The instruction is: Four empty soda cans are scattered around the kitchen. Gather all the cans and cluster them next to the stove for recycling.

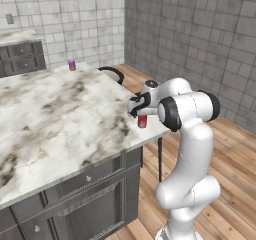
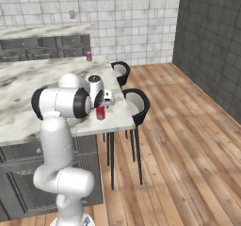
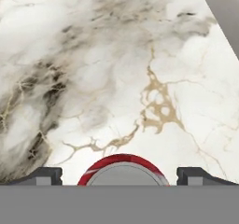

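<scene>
Pincer: the gripper (image 3: 119, 175) points down at the marble island counter (image 1: 55, 119), its two dark fingertips (image 3: 43, 175) standing apart at the bottom of the hand view, one on each side of the red soda can (image 3: 122, 170).
Grip: the fingertips flank the can's rim with a gap on both sides; whether they press the can lower down I cannot tell.
Hand pose: in the left base view the hand sits at frame centre, reaching out sideways from the elbow, with the can (image 1: 142, 121) just under it (the can's top is hidden by the hand).
Arm pose: the white arm rises from the lower right of that view, bends at a dark joint at mid-height and folds back toward the counter edge; in the right base view it rises from the lower left, with the gripper (image 2: 104, 99) over the can (image 2: 100, 113).
Red can: upright, long axis vertical, grey lid facing the hand camera, near the counter's right edge; whether it stands on the marble or hangs just above it I cannot tell.
Purple soda can (image 1: 72, 65): upright at the far end of the counter, upper left of the left base view, well apart from the red one.
Stools: two black stools (image 2: 136, 105) stand by the island's side, centre of the right base view, on the wooden floor (image 2: 188, 140).
</scene>
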Available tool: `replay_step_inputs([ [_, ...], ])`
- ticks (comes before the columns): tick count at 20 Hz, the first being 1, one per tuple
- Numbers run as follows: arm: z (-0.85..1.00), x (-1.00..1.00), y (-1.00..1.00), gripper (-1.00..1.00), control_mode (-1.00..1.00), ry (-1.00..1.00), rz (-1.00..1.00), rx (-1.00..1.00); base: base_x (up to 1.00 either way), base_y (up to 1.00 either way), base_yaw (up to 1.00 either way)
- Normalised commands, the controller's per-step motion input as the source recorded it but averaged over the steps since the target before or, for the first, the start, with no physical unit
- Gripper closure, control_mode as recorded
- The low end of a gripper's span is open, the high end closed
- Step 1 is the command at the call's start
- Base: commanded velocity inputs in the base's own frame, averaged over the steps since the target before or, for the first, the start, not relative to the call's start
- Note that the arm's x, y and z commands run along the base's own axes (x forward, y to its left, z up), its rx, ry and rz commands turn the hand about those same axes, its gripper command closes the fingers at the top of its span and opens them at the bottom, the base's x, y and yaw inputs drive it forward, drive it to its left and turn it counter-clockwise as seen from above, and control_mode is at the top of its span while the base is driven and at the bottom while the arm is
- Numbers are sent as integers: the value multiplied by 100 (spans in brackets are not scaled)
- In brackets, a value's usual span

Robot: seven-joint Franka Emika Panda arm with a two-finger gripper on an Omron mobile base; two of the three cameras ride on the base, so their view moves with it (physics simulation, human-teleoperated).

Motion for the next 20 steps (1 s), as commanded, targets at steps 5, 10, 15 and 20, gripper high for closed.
replay_step_inputs([
  [5, 4, -3, 0, 100, -100, 0, 0, 0, 0, 0, 0],
  [10, 50, -20, 0, 100, -100, 0, 0, 0, 0, 0, 0],
  [15, 80, -49, -1, 100, -100, 0, -2, 0, 0, 0, 0],
  [20, 57, -78, -13, 100, -100, 0, -2, 1, 0, 0, 0],
])
